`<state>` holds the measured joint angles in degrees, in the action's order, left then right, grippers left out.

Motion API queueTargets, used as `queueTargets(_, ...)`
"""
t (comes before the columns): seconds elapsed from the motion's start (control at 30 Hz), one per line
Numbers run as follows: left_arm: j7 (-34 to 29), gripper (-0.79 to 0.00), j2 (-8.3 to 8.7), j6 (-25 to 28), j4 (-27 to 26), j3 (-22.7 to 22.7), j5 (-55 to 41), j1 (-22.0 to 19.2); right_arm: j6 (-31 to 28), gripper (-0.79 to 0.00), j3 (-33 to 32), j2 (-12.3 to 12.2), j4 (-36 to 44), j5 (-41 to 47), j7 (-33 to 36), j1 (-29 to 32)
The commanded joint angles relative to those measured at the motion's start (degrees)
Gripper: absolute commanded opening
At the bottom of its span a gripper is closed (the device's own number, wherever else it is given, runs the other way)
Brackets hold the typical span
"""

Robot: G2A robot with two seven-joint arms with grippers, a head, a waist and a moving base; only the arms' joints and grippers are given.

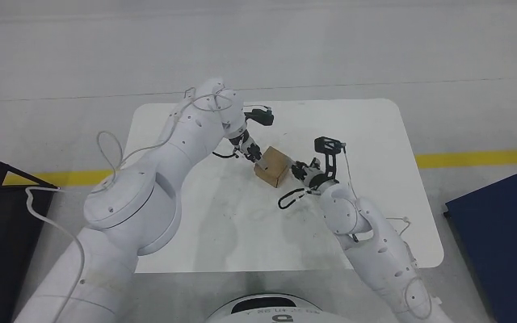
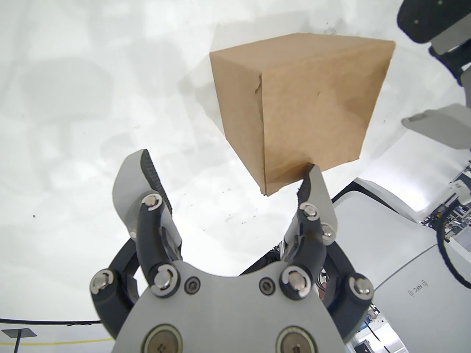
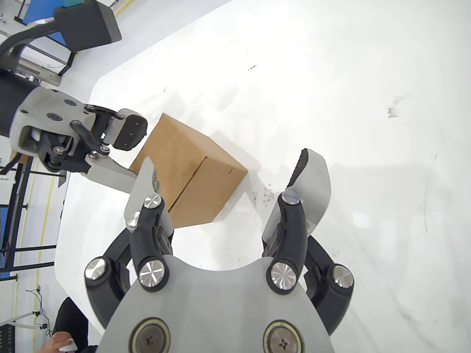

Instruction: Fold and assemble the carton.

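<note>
Has both tools open and gripping nothing, with the carton [image 1: 273, 165] standing on the white counter [image 1: 242, 234] right between them. Aims the left tool [image 2: 228, 165] at the carton from one side, fingers spread wide apart. Touches the carton's nearest edge with one fingertip [image 2: 312, 178], or comes so close that no gap shows; leaves the other fingertip well off to the side, over bare counter. Aims the right tool [image 3: 226, 159] at the carton from the opposite side, likewise spread wide and holding nothing. Places the carton just ahead of that tool's fingers, nearer to one finger [image 3: 147, 181] than to the other; cannot tell whether that finger touches the cardboard. Presents the carton as a plain brown box with its visible faces closed up, one upright corner turned toward each tool, a small nick on the corner facing the left tool. Puts the two tools near each other, apart only by the carton, each just beyond the box as seen from the other
</note>
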<state>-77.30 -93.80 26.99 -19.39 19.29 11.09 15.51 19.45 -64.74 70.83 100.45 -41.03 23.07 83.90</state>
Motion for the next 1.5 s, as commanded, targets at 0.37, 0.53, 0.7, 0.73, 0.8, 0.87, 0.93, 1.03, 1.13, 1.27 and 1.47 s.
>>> queueTargets(0.37, 0.81, -0.077, 0.77, 0.81, -1.67, -1.96, -1.43, -0.05, 4.09, -0.440, 2.84, 0.87, -2.26, -1.72, 4.11, -3.42)
queueTargets(0.53, 1.57, -0.022, 1.24, 1.56, -2.26, -2.27, -2.43, 0.64, 4.48, -0.437, 3.35, 1.08, -1.71, -2.09, 3.93, -3.28)
queueTargets(0.7, 2.22, -0.006, 1.79, 2.22, -2.93, -2.49, -3.56, 1.30, 4.50, -0.419, 3.37, 1.22, -0.93, -2.19, 3.46, -2.86)
queueTargets(0.73, 2.40, -0.003, 1.93, 2.40, -3.18, -2.48, -3.93, 1.33, 4.48, -0.403, 3.41, 1.26, -0.72, -2.21, 3.28, -2.77)
queueTargets(0.8, 2.49, 0.000, 2.22, 2.49, -3.63, -2.62, -4.25, 1.30, 4.30, -0.388, 3.48, 1.34, -0.39, -1.96, 3.02, -2.56)
queueTargets(0.87, 2.44, -0.003, 2.51, 2.44, -4.18, -2.83, -4.55, 1.38, 4.18, -0.379, 3.50, 1.42, -0.26, -1.74, 2.82, -2.47)
queueTargets(0.93, 2.47, -0.015, 2.79, 2.47, -4.81, -3.17, -4.73, 1.59, 3.97, -0.369, 3.44, 1.55, -0.25, -0.98, 2.42, -2.48)
queueTargets(1.03, 2.52, -0.031, 3.23, 2.52, -5.57, -3.64, -5.08, 1.90, 3.67, -0.357, 3.19, 1.82, -0.94, 0.78, 1.62, -3.11)
queueTargets(1.13, 2.48, -0.049, 3.61, 2.48, -6.39, -4.07, -5.58, 2.17, 3.70, -0.354, 3.14, 2.12, -2.31, 2.06, 1.24, -4.29)
queueTargets(1.27, 2.42, -0.062, 4.07, 2.42, -7.49, -4.63, -6.20, 2.42, 4.63, -0.329, 3.42, 2.52, -4.04, 3.25, 1.43, -5.68)
queueTargets(1.47, 2.61, -0.052, 4.81, 2.60, -8.45, -5.32, -7.08, 2.41, 3.35, -0.289, 4.60, 2.83, -5.63, 3.93, 4.63, -7.34)
